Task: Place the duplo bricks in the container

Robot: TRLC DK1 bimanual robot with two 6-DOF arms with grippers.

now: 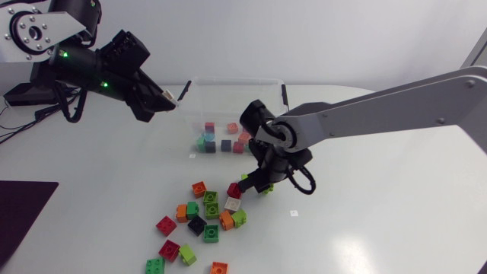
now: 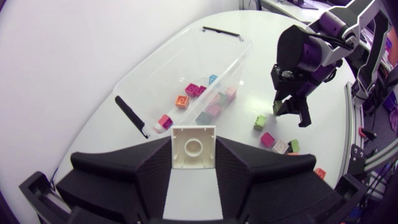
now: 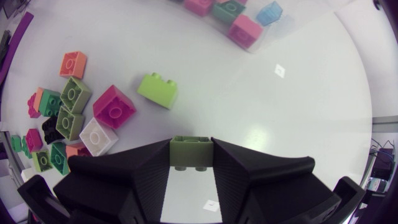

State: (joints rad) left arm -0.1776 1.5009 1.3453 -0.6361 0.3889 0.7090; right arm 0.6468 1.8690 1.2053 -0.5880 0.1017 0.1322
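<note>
Clamped from two sides between the fingers of the left gripper [image 1: 166,97], a white brick [image 2: 193,147] is held raised just beside one short end of the clear container [image 1: 236,80], a position judged to suit a drop over the rim; whether the brick is already past the rim cannot be told for certain from these views. An olive-green brick [image 3: 193,152] is likewise pinched between the fingers of the right gripper [image 1: 255,183], which is kept low over the white table [image 1: 380,213] between the container and the heap of loose bricks [image 1: 202,217], as would be expected just after a pick and before the carry upward. Near it, ahead of the fingers, a lime brick [image 3: 158,89] is lying on its side, with a magenta brick [image 3: 114,106] and a white one [image 3: 97,136] touching each other a little further off. Inside the container a group of bricks is gathered toward one long wall, among them an orange one [image 2: 181,101], a magenta one [image 2: 193,89], a blue one [image 2: 212,79] and a pink one [image 2: 165,121]; most of its floor is bare. More bricks are seen on the table than in the container, but the task is judged to be well under way
</note>
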